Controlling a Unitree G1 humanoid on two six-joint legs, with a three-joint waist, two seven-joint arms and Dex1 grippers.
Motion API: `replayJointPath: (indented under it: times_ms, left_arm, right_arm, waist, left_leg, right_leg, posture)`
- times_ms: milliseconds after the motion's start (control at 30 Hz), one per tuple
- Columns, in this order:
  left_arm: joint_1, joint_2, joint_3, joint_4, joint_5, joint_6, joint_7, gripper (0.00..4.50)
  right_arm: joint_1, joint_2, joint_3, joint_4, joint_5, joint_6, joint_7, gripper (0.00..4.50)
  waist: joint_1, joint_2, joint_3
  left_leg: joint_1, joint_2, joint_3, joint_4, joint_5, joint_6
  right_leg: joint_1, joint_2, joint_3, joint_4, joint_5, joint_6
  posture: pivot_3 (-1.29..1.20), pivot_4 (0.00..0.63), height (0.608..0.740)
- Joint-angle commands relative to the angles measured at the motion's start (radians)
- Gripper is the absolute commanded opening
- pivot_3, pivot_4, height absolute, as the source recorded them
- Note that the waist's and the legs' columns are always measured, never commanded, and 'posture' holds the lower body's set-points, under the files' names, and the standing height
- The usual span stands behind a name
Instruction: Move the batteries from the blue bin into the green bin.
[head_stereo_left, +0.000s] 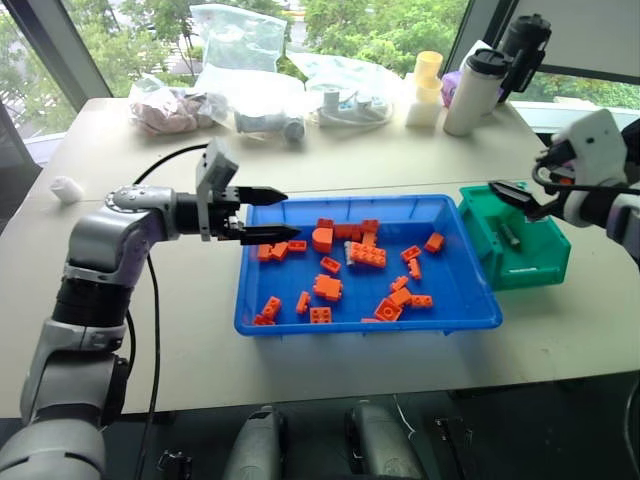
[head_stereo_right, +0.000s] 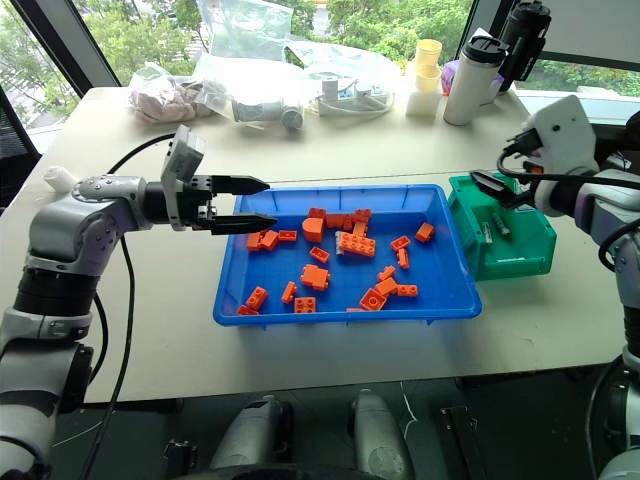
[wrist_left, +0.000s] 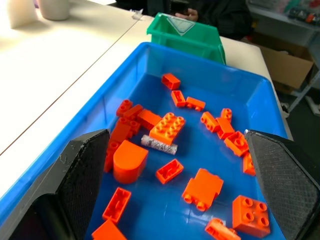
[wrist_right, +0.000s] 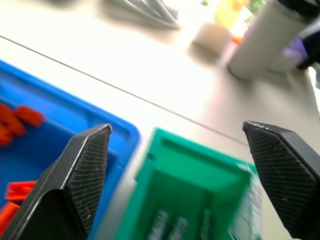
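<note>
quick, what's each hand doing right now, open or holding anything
Left hand: open, empty, at the blue bin's left rim.
Right hand: open, empty, above the green bin.

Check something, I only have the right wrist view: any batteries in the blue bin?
Observer: Yes, one. A battery lies on the floor of the blue bin, against a two-by-four orange brick.
Operator: Where's the left hand?
Observer: The left hand is open at the blue bin's left rim, fingertips over the bin, pointing across toward the bricks.
Operator: My view of the green bin is smeared. Anything in it?
Observer: Three batteries lie on the floor of the green bin.
</note>
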Motion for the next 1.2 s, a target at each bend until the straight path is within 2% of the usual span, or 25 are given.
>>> replayJointPath:
  times_ms: [33, 167, 233, 333, 533, 667, 933, 1033, 1200]
  left_arm:
    - [-0.008, 0.069, 0.024, -0.061, -0.007, 0.009, -0.063, 4.50]
    - [0.028, 0.121, 0.008, -0.139, -0.010, 0.028, -0.092, 4.50]
    - [0.062, 0.150, 0.018, -0.202, -0.024, 0.050, -0.095, 4.50]
    - [0.096, 0.162, 0.048, -0.258, -0.048, 0.079, -0.071, 4.50]
    - [0.139, 0.152, 0.094, -0.314, -0.084, 0.119, -0.006, 4.50]
    - [0.166, 0.144, 0.110, -0.333, -0.097, 0.128, 0.027, 4.50]
    - [0.169, 0.138, 0.118, -0.338, -0.115, 0.135, 0.059, 4.50]
    - [0.165, 0.135, 0.119, -0.335, -0.119, 0.135, 0.067, 4.50]
    - [0.161, 0.133, 0.111, -0.325, -0.119, 0.127, 0.075, 4.50]
  right_arm:
    - [0.010, 0.003, 0.093, -0.009, -0.004, -0.091, 0.182, 4.33]
    - [-0.018, 0.033, 0.221, 0.082, -0.078, -0.197, 0.313, 4.33]
    - [-0.054, 0.060, 0.311, 0.163, -0.142, -0.255, 0.381, 4.33]
    - [-0.107, 0.110, 0.376, 0.288, -0.214, -0.316, 0.431, 4.33]
    - [-0.162, 0.195, 0.427, 0.456, -0.297, -0.382, 0.490, 4.33]
    - [-0.194, 0.254, 0.439, 0.585, -0.366, -0.428, 0.473, 4.33]
    - [-0.198, 0.303, 0.433, 0.670, -0.427, -0.434, 0.479, 4.33]
    - [-0.182, 0.304, 0.426, 0.645, -0.426, -0.426, 0.492, 3.52]
    - [-0.149, 0.299, 0.410, 0.584, -0.427, -0.412, 0.496, 1.13]
  waist:
    - [0.006, 0.000, 0.000]
    - [0.026, 0.000, 0.000]
    - [0.024, 0.000, 0.000]
    - [0.022, 0.000, 0.000]
    - [0.022, 0.000, 0.000]
    - [0.022, 0.000, 0.000]
    - [0.022, 0.000, 0.000]
    - [0.022, 0.000, 0.000]
    - [0.022, 0.000, 0.000]
  left_leg:
    - [0.000, -0.001, 0.000, 0.000, 0.000, 0.000]
    - [-0.001, -0.004, 0.002, 0.001, 0.000, 0.000]
    - [-0.001, -0.004, 0.002, 0.002, 0.000, 0.000]
    - [-0.001, -0.003, 0.002, 0.002, 0.000, 0.000]
    - [-0.001, -0.003, 0.002, 0.002, 0.000, 0.000]
    - [-0.001, -0.003, 0.002, 0.002, 0.000, 0.000]
    - [-0.001, -0.003, 0.002, 0.002, 0.000, -0.001]
    - [-0.001, -0.003, 0.002, 0.002, 0.000, -0.001]
    - [-0.001, -0.003, 0.002, 0.002, 0.000, -0.001]
  right_leg:
    - [0.000, -0.001, 0.000, 0.000, 0.000, 0.000]
    - [0.000, -0.005, 0.000, -0.001, 0.000, 0.000]
    - [0.001, -0.005, 0.000, -0.001, 0.000, 0.000]
    - [0.000, -0.004, 0.000, 0.000, 0.000, 0.000]
    - [0.000, -0.004, 0.000, 0.000, 0.000, 0.000]
    - [0.000, -0.004, 0.000, 0.001, 0.000, 0.000]
    - [-0.001, -0.004, 0.000, 0.001, 0.000, 0.000]
    - [-0.001, -0.004, 0.000, 0.001, 0.000, 0.000]
    - [-0.001, -0.004, 0.000, 0.001, 0.000, 0.000]
  posture:
    - [0.00, 0.150, 0.740]
    - [0.00, 0.150, 0.740]
    - [0.00, 0.150, 0.740]
    - [0.00, 0.150, 0.740]
    - [0.00, 0.150, 0.740]
    - [0.00, 0.150, 0.740]
    - [0.00, 0.150, 0.740]
    - [0.00, 0.150, 0.740]
    - [0.00, 0.150, 0.740]
